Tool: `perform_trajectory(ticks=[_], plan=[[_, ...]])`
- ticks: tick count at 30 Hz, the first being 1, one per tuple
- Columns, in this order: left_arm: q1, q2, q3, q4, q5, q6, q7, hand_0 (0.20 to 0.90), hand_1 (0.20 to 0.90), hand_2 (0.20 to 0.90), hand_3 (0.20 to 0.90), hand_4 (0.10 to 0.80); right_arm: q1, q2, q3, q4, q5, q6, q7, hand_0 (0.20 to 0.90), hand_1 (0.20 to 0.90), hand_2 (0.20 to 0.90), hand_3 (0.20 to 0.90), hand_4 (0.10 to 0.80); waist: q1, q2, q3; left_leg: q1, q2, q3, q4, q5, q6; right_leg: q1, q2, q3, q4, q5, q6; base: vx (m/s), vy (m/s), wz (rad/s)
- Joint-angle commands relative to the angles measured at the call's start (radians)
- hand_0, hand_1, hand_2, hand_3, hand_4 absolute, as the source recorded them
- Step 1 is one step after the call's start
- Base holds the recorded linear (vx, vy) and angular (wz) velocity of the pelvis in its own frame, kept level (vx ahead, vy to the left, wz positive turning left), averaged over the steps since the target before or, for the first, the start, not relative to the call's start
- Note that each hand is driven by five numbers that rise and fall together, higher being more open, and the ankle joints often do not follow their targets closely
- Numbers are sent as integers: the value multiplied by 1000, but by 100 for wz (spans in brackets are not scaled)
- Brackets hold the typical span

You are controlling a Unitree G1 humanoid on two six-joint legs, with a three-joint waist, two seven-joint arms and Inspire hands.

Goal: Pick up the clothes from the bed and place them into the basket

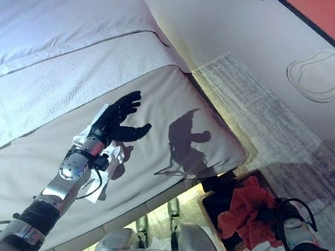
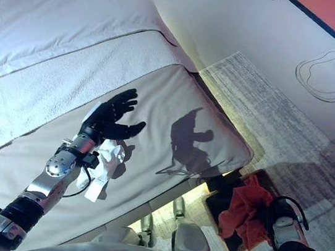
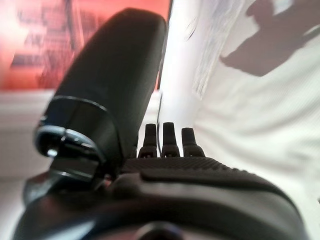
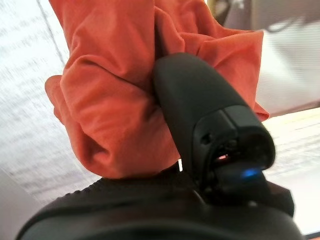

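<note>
The right hand (image 4: pixel 200 150) is clamped on the crumpled red-orange garment (image 1: pixel 249 213) over the dark basket (image 1: pixel 218 202) beside the bed's (image 1: pixel 46 102) foot corner; the basket is largely hidden. The left hand (image 1: pixel 120 119) hovers spread over the bed.

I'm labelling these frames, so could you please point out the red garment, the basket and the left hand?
red garment (image 2: pixel 246 210), right eye view, on its bunched middle.
basket (image 2: pixel 214 201), right eye view, on its dark near rim.
left hand (image 1: pixel 116 120), left eye view, on its palm.

Left robot hand (image 1: pixel 120 121): fingers spread above the bed (image 1: pixel 53 53)
White cloth (image 1: pixel 107 161): by its wrist
Red cloth (image 1: pixel 250 213): over the basket (image 1: pixel 212 216)
</note>
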State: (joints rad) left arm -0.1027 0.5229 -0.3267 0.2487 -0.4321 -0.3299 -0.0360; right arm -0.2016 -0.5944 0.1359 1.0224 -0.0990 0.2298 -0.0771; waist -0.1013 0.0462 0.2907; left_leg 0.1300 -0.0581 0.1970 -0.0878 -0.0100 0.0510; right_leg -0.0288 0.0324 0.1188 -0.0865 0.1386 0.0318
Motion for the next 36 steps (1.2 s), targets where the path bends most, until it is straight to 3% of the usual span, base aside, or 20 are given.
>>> perform_trajectory(ticks=[1, 4, 5, 6, 17, 28, 36], plan=[[-120, -12, -19, -84, -25, -99, 21, 900, 900, 900, 900, 800, -70, -112, -6, 89, -4, -63, -56, 300, 300, 300, 200, 100, -6, 38, -12, -79, 10, -81, 72, -52, 1, -45, -49, -35, 189, -113, 40, -35, 7, -5], [-123, -23, -24, -71, -31, -111, 19, 900, 900, 900, 900, 800, -81, -117, -11, 103, -3, -71, -63, 300, 300, 300, 200, 100, -9, 48, -10, -77, 9, -79, 68, -50, -1, -44, -48, -34, 183, -113, 39, 0, 0, 0], [-123, -26, -27, -68, -32, -117, 19, 900, 900, 900, 900, 800, -83, -122, -17, 113, -10, -75, -72, 359, 359, 359, 269, 169, -12, 54, -10, -77, 7, -79, 65, -49, -2, -45, -47, -32, 182, -113, 38, 0, 0, 0], [-123, -27, -28, -66, -35, -120, 19, 900, 900, 900, 900, 800, -83, -124, -21, 116, -12, -79, -82, 900, 900, 900, 900, 800, -12, 58, -10, -77, 7, -79, 64, -49, -3, -45, -47, -32, 181, -114, 38, 8, 23, -4], [-102, -29, -25, -67, -54, -149, 20, 900, 900, 900, 900, 800, -68, -147, -40, 103, -34, -100, -175, 900, 900, 900, 900, 800, -17, 83, 4, -83, 3, -86, 55, -44, -7, -52, -53, -31, 176, -117, 38, 1, 2, 0], [-69, -12, 0, -80, -71, -143, 24, 900, 900, 900, 900, 800, -37, -167, -41, 51, -70, -94, -195, 900, 900, 900, 900, 800, -4, 72, -6, -68, 2, -108, 44, -42, -7, -31, -56, -39, 169, -117, 36, 32, -4, 1], [-24, -48, 35, -50, -71, -154, 64, 900, 900, 900, 900, 800, -50, -184, -30, -380, -40, -64, -321, 900, 900, 900, 900, 800, 10, 44, -15, -55, 1, -157, 52, -46, -9, -4, -48, -47, 178, -134, 18, 50, -3, 3]])
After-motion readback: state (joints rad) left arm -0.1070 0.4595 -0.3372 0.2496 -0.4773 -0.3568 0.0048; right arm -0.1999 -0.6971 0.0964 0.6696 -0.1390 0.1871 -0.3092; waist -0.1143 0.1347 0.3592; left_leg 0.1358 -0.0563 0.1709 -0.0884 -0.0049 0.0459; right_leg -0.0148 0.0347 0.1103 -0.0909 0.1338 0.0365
